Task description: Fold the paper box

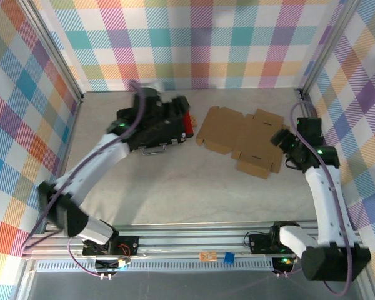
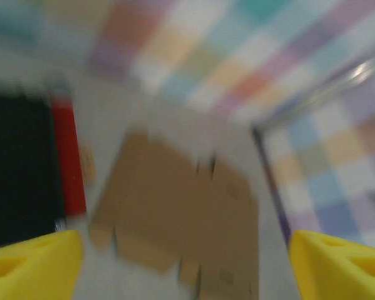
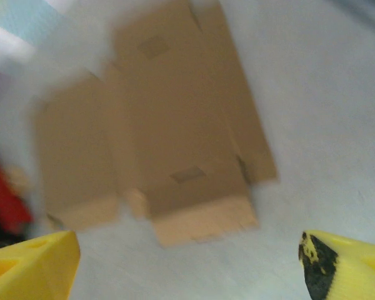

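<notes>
Top view: one paper box (image 1: 240, 140) lies flat and unfolded on the bench (image 1: 175, 187), right of centre. One black case (image 1: 162, 134) with one red piece (image 1: 189, 124) sits to its left.

Left wrist view, blurred: the left gripper (image 2: 187, 269) is apart, with the box at centre.

Right wrist view: the right gripper (image 3: 187, 265) is apart, with the box at upper centre.

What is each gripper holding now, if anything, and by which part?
Nothing is held. The left gripper and the right gripper both stand open and empty; the paper box lies unfolded on the table.
</notes>
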`<state>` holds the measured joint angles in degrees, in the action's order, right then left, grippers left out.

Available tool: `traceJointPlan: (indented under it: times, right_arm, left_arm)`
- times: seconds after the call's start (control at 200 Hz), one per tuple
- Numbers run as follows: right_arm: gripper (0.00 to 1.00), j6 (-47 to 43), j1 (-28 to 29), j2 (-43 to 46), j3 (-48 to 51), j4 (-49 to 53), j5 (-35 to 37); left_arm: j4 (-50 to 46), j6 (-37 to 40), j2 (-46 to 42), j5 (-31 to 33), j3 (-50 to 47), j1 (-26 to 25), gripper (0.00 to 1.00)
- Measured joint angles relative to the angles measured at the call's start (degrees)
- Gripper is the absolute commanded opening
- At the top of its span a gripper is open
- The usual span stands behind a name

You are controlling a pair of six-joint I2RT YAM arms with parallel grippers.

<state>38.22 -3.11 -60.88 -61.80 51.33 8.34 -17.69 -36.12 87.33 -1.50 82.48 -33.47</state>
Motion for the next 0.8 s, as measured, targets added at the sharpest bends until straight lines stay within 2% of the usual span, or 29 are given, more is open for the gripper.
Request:
traceJointPlan:
  times: [0.105, 0.165, 0.245, 0.445, 0.65, 0.8]
  right_arm:
    - [0.78, -0.6, -4.4, -3.8, 9.1, -0.2, -4.8]
    - [0.74, -0.9, -6.0, -5.5, 12.0, -1.7, -7.5]
    - [0.7, -1.7, -7.9, -8.2, 14.8, -6.2, -11.9]
    - [0.59, -4.7, -13.2, -16.7, 17.8, -17.5, -21.8]
    - [0.53, -6.3, -14.2, -24.6, 17.8, -24.2, -30.0]
    - [0.49, -7.4, -14.2, -28.6, 16.6, -25.9, -33.3]
  left_arm:
    - [-3.9, -2.7, 12.0, -5.2, 2.5, -5.4, 0.53]
    - [-5.0, -3.8, 18.4, -7.9, 5.4, -8.1, 0.48]
    - [-5.8, -5.0, 26.1, -11.4, 10.7, -10.6, 0.35]
    - [-4.6, -8.7, 39.9, -16.9, 22.5, -12.6, 0.35]
    - [-4.6, -9.8, 47.7, -18.4, 30.4, -12.3, 0.34]
    - [-4.7, -10.0, 51.0, -19.0, 33.3, -12.2, 0.34]
